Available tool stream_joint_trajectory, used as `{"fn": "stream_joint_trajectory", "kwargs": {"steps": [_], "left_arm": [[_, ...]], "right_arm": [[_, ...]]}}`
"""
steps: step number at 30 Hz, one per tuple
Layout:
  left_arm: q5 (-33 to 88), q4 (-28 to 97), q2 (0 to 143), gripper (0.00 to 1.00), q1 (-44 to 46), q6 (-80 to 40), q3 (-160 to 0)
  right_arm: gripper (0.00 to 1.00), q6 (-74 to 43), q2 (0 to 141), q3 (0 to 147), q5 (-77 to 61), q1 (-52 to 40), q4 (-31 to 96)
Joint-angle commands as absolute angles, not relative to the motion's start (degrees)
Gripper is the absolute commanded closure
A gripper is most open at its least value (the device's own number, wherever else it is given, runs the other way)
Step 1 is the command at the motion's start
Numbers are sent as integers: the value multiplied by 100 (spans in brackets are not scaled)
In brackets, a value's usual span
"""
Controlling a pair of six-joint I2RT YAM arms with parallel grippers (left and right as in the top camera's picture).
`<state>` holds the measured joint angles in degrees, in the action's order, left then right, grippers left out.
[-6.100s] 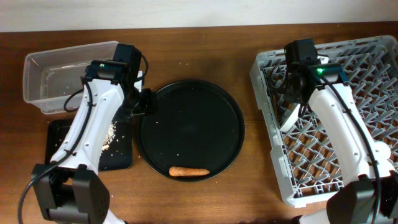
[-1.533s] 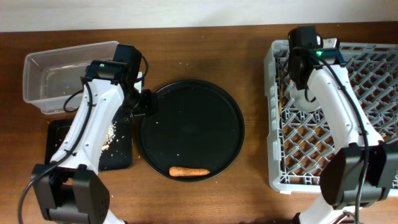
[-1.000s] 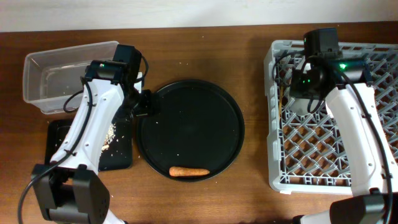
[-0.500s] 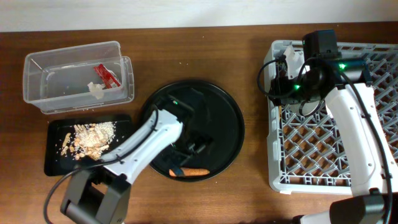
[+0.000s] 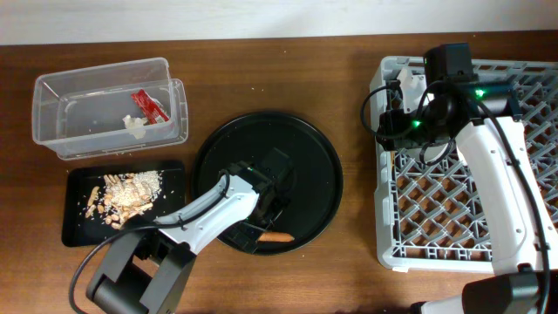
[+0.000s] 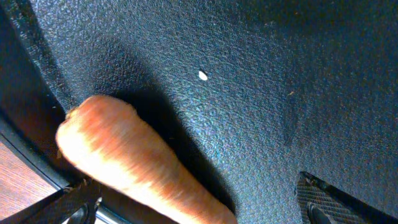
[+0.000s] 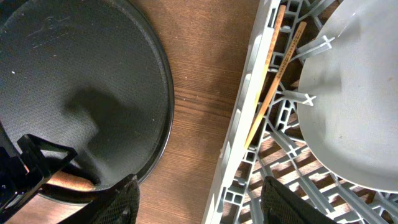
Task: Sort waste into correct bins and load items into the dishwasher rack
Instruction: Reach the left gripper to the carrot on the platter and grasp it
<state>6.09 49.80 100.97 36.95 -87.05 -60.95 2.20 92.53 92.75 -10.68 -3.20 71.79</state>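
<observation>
The orange carrot [image 5: 279,236] lies at the front edge of the large round black tray [image 5: 305,157]. My left gripper [image 5: 267,221] is open and low over it. In the left wrist view the carrot [image 6: 124,162] lies between the spread fingers [image 6: 202,208]. My right gripper [image 5: 392,122] is open and empty over the left edge of the grey rack [image 5: 523,218]. The right wrist view shows its fingers [image 7: 205,205], the chopsticks [image 7: 273,81] and the pale plate [image 7: 354,106] in the rack. The bowl and the cup are out of view.
The clear tub [image 5: 52,122] at the back left holds the red wrapper [image 5: 150,105] and the white scrap [image 5: 135,128]. The flat black tray [image 5: 78,227] in front of it holds the crumbly food scraps [image 5: 126,192]. Brown table shows between round tray and rack.
My left arm has swung across the round tray and come down around the carrot. My right gripper has shifted to the rack's left edge.
</observation>
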Motion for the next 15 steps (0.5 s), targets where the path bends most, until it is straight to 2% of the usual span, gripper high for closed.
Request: {"fn": "stream_joint_trajectory", "kwargs": {"steps": [1,4,6,8,11,13,15], "left_arm": [[620,4893,10049,1,3697,-8785,-5961],[401,4471,10071,7,3695,-8785,-5916],[320,4340,10138,18,3697,-8785,-5911],[366,4246,10298,20,3695,-8785,-5911],[401,4132,10394,28,3697,-8783,-5911],[355,4125,10394,48,3697,-8783,-5911],[316,4108,10394,58,3697,-8783,-5911]], "right_arm": [[38,274,9236,9266,-1164,-336,7183],[38,274,9236,9266,-1164,-336,7183],[38,274,9236,9266,-1164,-336,7183],[38,274,9236,9266,-1164,-336,7183],[37,274,9236,9266,-1164,-336,7185],[38,274,9233,9266,-1164,-336,7188],[38,274,9236,9266,-1164,-336,7207]]}}
